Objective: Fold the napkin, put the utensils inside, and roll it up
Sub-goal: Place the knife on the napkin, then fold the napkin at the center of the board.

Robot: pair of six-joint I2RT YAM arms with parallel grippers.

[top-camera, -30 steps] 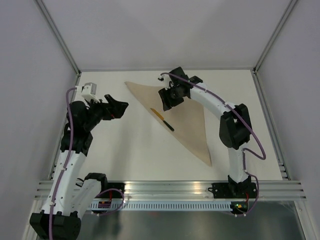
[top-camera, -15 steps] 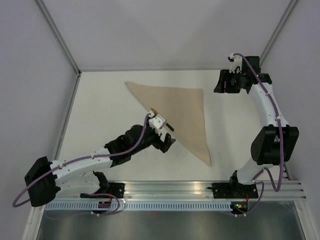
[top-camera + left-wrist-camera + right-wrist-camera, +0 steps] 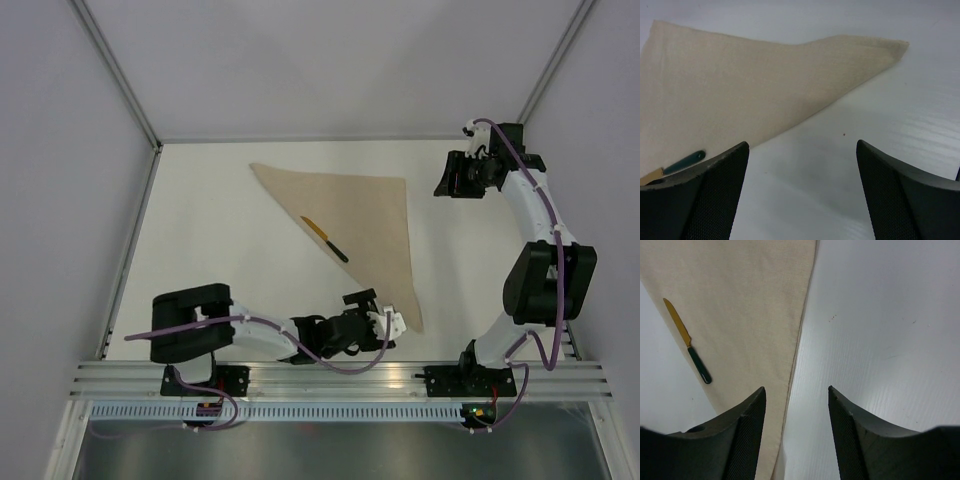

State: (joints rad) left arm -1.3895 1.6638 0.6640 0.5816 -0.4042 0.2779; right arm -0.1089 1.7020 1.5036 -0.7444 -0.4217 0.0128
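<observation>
The beige napkin (image 3: 370, 225) lies folded into a triangle on the white table. The knife (image 3: 325, 238), with a yellow blade and dark handle, lies on it along the long diagonal edge. My left gripper (image 3: 375, 312) is open and empty, low over the table just left of the napkin's near tip. Its wrist view shows the napkin (image 3: 740, 85) and the knife's handle (image 3: 685, 162) ahead of the left gripper (image 3: 802, 147). My right gripper (image 3: 440, 178) is open and empty, just right of the napkin's far right corner. Its wrist view shows the right gripper (image 3: 796, 390), the napkin's edge (image 3: 740, 295) and the knife (image 3: 687, 340).
The white table (image 3: 220, 260) is walled by grey panels on the left, back and right. An aluminium rail (image 3: 330, 375) with both arm bases runs along the near edge.
My left arm swung from the far left, past the knife, down to the napkin's near tip. My right arm left the napkin's top and moved out to the right.
</observation>
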